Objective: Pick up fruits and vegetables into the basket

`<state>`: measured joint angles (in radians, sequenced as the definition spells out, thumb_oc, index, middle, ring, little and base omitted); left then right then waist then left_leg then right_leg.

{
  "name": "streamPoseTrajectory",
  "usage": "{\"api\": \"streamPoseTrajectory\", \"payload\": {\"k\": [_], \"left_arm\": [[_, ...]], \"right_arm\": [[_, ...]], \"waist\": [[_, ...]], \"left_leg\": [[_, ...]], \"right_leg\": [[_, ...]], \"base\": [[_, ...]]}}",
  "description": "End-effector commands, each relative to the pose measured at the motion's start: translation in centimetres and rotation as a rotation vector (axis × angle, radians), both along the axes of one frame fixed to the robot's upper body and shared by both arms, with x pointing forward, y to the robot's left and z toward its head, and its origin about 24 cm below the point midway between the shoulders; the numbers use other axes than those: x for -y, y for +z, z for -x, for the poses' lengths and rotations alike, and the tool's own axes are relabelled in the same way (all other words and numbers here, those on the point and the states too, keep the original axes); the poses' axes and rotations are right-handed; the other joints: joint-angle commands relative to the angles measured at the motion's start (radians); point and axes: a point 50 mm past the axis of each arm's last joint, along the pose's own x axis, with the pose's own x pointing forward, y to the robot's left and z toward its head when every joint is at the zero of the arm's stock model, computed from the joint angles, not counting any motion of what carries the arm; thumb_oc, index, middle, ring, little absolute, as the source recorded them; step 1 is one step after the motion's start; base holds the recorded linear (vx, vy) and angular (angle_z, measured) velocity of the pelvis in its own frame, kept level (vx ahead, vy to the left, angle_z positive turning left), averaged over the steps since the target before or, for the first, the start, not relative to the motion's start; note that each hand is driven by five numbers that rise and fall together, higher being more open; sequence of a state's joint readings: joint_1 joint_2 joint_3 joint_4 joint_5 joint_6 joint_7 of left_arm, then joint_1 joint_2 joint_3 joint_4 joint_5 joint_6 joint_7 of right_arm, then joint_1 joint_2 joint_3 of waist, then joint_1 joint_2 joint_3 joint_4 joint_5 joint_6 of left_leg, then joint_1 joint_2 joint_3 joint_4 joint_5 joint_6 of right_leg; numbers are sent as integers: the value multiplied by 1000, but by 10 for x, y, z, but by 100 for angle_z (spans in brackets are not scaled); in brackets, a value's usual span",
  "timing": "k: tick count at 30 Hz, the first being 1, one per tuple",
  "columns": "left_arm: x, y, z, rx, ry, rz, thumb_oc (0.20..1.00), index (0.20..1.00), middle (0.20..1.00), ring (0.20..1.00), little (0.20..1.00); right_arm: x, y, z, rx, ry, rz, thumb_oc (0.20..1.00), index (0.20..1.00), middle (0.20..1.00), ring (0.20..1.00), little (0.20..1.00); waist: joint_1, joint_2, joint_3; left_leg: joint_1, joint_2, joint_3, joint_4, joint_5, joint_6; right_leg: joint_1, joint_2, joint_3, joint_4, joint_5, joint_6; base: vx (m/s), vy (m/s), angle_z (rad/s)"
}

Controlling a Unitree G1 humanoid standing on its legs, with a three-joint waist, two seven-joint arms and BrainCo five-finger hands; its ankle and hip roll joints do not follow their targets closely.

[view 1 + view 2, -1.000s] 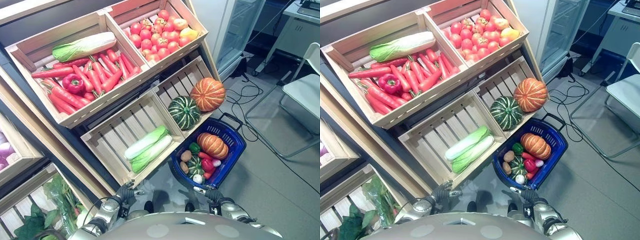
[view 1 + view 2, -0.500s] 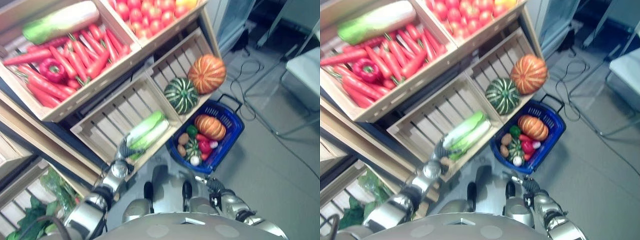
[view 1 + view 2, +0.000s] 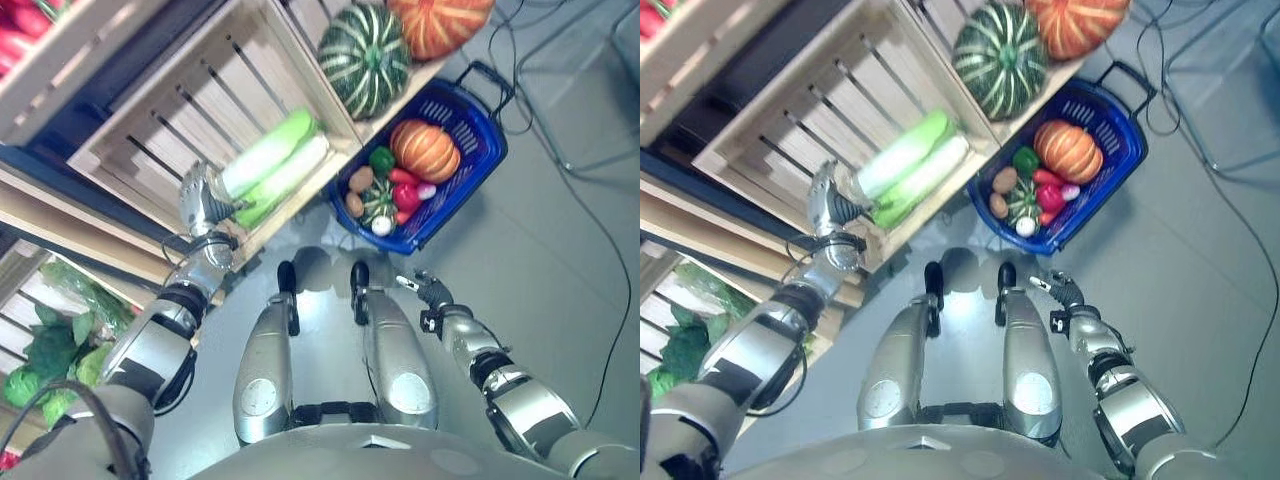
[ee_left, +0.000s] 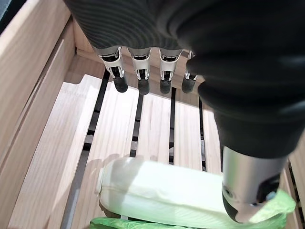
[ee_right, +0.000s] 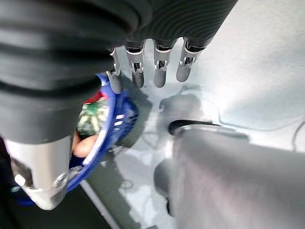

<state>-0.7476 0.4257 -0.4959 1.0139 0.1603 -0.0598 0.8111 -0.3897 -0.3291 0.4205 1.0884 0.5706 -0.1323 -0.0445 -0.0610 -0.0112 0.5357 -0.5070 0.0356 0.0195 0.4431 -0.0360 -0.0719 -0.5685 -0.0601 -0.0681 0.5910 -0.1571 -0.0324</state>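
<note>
My left hand [image 3: 203, 196] hangs over the front edge of the slatted wooden crate [image 3: 150, 130], fingers [image 4: 139, 76] straight and spread, holding nothing. Just past them lie two cabbages [image 3: 270, 165], long and pale with leafy green ends, side by side on the bare slats, long axes running from about 8 o'clock to 2 o'clock; my thumb [image 4: 250, 188] hovers over the nearer one's leafy green end. At 2 o'clock from them a striped green squash [image 3: 365, 58] and an orange ribbed pumpkin [image 3: 440, 22] sit in the next crate. The blue plastic basket [image 3: 478, 150] stands on the grey floor at 3 o'clock, holding a small pumpkin [image 3: 425, 150], peppers and potatoes. My right hand [image 3: 425, 291] hangs open, empty, low near the basket.
</note>
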Motion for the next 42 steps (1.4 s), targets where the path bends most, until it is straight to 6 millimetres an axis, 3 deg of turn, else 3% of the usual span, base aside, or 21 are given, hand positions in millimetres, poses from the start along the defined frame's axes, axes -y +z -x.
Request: {"api": "streamPoseTrajectory", "payload": {"k": [1, 10, 21, 37, 42], "left_arm": [[-10, 28, -5, 137, 58, -75, 1000, 1000, 1000, 1000, 1000], [-25, 89, -16, 316, 143, -196, 1000, 1000, 1000, 1000, 1000], [-33, 124, -19, 418, 238, -232, 1000, 1000, 1000, 1000, 1000], [-59, 125, -16, 295, 432, -323, 1000, 1000, 1000, 1000, 1000], [-54, 122, -20, 236, 399, -338, 1000, 1000, 1000, 1000, 1000]], "right_arm": [[-5, 3, 4, 64, 0, -40, 1000, 1000, 1000, 1000, 1000], [-6, 19, -2, 168, -5, -64, 1000, 1000, 1000, 1000, 1000], [-7, 22, 5, 231, -28, -103, 1000, 1000, 1000, 1000, 1000], [-9, 36, 7, 319, -45, -150, 1000, 1000, 1000, 1000, 1000], [-12, 39, 6, 337, -43, -157, 1000, 1000, 1000, 1000, 1000]], "waist": [[-26, -24, -25], [-45, -31, -16], [-69, -37, -16], [-94, -49, -16], [-97, -49, -16]], "left_leg": [[-91, -42, 48, 147, -92, 43], [-241, -30, 58, 297, -147, 57], [-324, -36, 63, 344, -161, 61], [-410, -25, 82, 370, -167, 70], [-443, -25, 81, 374, -163, 73]], "right_leg": [[9, 17, -3, -17, 16, 37], [-151, 20, -2, 144, -22, 30], [-235, 31, 13, 168, -12, 36], [-336, 38, 25, 197, -4, 35], [-377, 37, 24, 218, -4, 38]], "base": [[-42, 22, -8], [4, 0, -1], [13, -7, 1], [5, 9, -1], [0, 0, 0]]}}
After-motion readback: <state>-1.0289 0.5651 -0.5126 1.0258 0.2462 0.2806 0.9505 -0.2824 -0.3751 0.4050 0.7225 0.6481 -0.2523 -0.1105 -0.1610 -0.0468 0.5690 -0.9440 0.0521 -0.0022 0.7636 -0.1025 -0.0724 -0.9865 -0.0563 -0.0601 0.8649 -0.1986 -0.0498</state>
